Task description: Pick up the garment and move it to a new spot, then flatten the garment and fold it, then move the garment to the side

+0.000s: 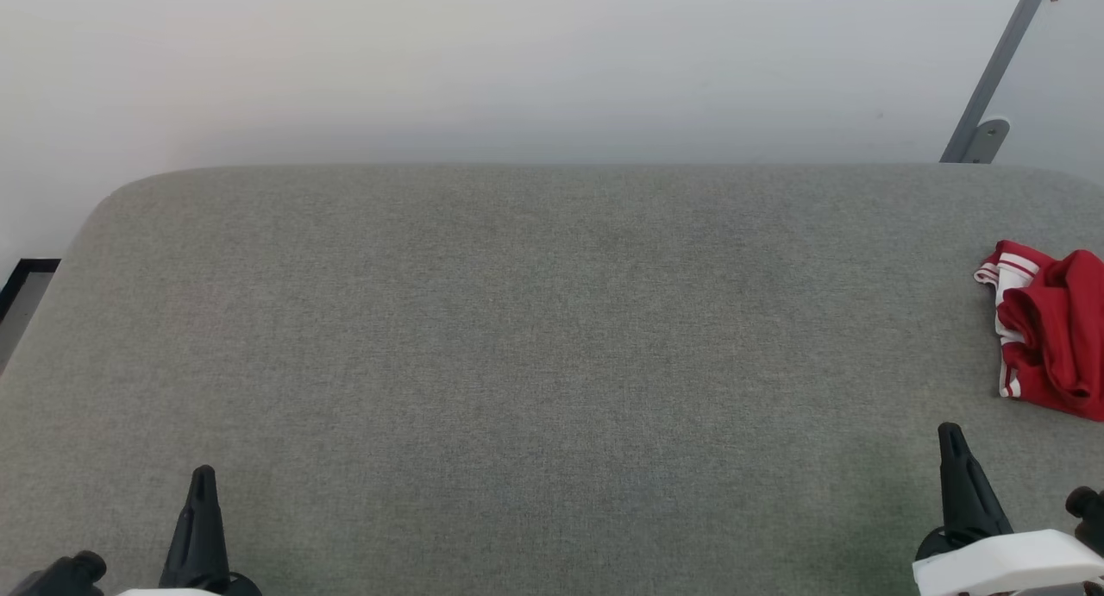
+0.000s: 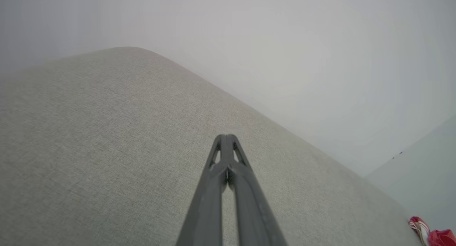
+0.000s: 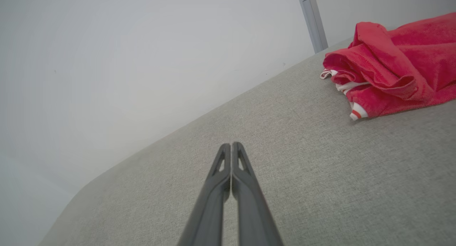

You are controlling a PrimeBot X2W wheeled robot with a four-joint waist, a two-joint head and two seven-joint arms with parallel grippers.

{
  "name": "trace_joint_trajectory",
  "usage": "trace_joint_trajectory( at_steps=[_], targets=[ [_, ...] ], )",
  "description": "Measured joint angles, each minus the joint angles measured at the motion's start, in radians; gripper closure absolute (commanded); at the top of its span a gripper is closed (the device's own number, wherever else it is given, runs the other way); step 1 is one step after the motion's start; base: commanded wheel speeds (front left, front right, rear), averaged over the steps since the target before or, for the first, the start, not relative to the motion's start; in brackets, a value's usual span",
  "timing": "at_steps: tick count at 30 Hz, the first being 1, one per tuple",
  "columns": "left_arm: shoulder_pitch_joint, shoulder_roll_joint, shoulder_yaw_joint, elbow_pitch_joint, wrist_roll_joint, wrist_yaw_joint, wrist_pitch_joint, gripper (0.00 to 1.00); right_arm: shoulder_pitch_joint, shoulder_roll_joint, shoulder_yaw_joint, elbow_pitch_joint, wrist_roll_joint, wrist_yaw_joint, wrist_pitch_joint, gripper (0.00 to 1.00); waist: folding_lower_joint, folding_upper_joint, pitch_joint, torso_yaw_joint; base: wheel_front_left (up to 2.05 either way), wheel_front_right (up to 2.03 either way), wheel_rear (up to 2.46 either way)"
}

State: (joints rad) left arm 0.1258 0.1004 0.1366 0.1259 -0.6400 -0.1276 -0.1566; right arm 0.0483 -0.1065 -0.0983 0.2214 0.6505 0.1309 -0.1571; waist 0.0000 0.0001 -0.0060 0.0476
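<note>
Head view: a grey fabric surface point(image 1: 517, 337) fills most of the frame, with a pale wall point(image 1: 517, 61) behind it. The garment point(image 1: 1048, 337) lies crumpled at the far right of the surface, red with white striped trim. The frame edge cuts it off, so its full shape is hidden. The left gripper point(image 1: 203, 479) rises at the lower left as one dark spike, fingers pressed together, its base cut off. The right gripper point(image 1: 950, 436) stands at the lower right, also pressed together, near the garment but apart from it. A grey metal bar point(image 1: 996, 70) slants at the top right.

Left wrist view: the left gripper point(image 2: 225, 136) points across bare fabric, tips touching, holding nothing. A sliver of garment point(image 2: 433, 235) shows at the bottom right corner, well apart.

Right wrist view: the right gripper point(image 3: 231, 145) is closed, tips meeting, empty. The garment point(image 3: 395, 68) sits bunched at the upper right, ahead of the tips and partly out of frame.
</note>
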Motion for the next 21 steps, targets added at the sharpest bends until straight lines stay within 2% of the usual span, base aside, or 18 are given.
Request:
trace_joint_trajectory(
  at_steps=[21],
  targets=[
    [-0.063,-0.012,-0.006,0.033,-0.281,0.000,0.078,1.00,-0.040,0.014,-0.004,0.006,0.274,0.000,0.078,1.00,0.0000,0.0000,0.002,-0.010,0.00,0.00,0.00]
  ],
)
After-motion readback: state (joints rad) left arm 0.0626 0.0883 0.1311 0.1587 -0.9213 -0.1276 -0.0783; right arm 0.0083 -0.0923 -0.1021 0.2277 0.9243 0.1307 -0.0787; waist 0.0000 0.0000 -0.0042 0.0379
